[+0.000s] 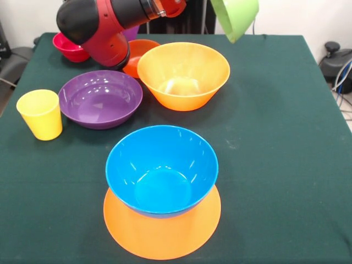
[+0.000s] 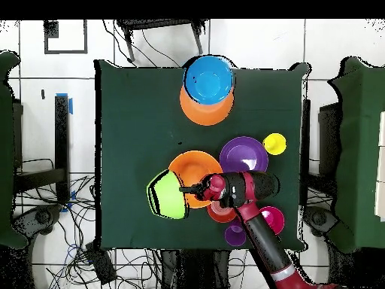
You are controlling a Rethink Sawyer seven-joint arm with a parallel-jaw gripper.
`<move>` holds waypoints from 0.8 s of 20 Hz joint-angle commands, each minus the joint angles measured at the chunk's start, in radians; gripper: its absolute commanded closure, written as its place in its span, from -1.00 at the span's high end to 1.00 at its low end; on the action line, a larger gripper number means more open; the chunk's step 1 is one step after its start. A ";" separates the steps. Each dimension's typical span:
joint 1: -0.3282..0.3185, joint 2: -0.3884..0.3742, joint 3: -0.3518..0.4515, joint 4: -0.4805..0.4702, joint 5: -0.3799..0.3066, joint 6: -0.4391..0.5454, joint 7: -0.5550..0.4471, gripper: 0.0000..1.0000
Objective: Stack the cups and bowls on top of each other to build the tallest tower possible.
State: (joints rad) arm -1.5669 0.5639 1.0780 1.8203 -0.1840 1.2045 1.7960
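Bowls are spread over the green table (image 1: 286, 110); a blue bowl (image 1: 160, 168) sits on an orange plate (image 1: 162, 234) as the tower; the green bowl (image 1: 235, 16) hangs tilted in the air, apparently clamped at its rim by the gripper (image 2: 189, 189); the yellow cup (image 1: 40, 114) stands just beside the purple bowl (image 1: 100, 99).

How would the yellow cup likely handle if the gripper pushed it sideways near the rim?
The yellow cup stands upright on a base narrower than its rim, so a high push would probably tip it rather than slide it. It looks like thin plastic, likely light and stiff. Once on its side, its tapered wall would probably roll it in a curve on the green cloth.
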 commanded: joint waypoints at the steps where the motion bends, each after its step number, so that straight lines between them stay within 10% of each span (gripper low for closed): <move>1: 0.087 0.100 -0.079 -0.197 0.009 -0.046 -0.281 -1.00; 16: 0.083 0.079 -0.082 -0.217 -0.052 -0.123 -0.294 -1.00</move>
State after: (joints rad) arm -1.5634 0.5639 1.0803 1.8092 -0.2047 1.1505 1.7960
